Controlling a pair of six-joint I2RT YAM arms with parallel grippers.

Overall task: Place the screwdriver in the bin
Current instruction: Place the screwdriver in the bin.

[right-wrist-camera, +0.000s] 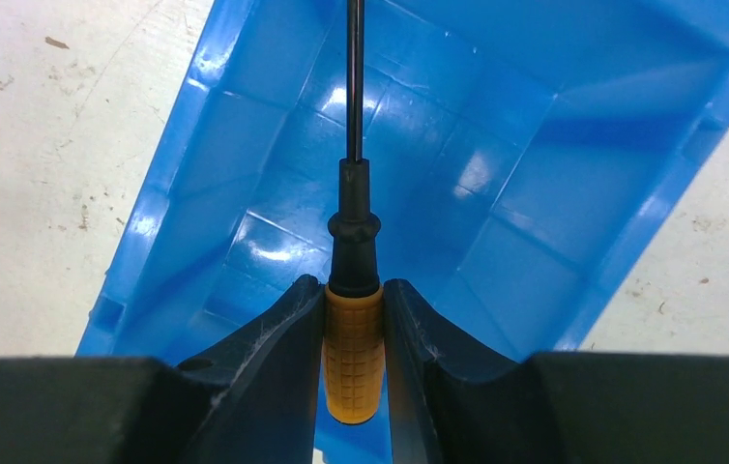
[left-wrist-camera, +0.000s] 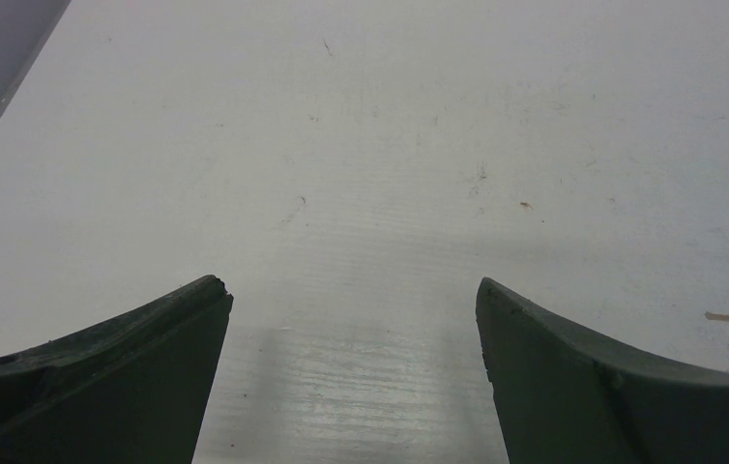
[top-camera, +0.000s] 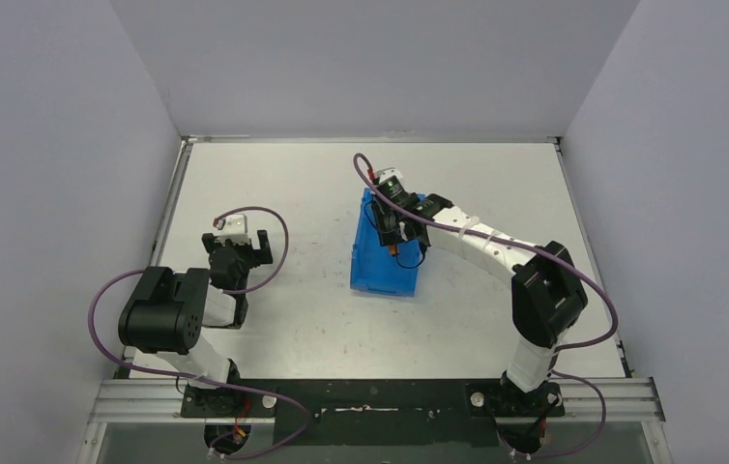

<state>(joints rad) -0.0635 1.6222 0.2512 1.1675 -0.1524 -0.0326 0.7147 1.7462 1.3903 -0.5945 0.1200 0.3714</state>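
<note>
1. The right arm (top-camera: 484, 245) stretches forward-left over the bin (right-wrist-camera: 583, 232); the right gripper (right-wrist-camera: 353, 290) clamps the screwdriver (right-wrist-camera: 352, 353) handle, shaft aimed inside.
2. The left arm (top-camera: 162, 319) sits folded, left gripper (left-wrist-camera: 353, 290) spread above the table (left-wrist-camera: 390, 116).

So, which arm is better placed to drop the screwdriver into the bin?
Right. The right gripper holds the screwdriver by its orange handle over the bin. The left gripper is open and empty above the table, away from the bin.

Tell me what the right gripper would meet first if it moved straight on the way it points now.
Probably the floor of the bin: the tip of the held screwdriver would touch before the right gripper. Depth is unclear.
</note>
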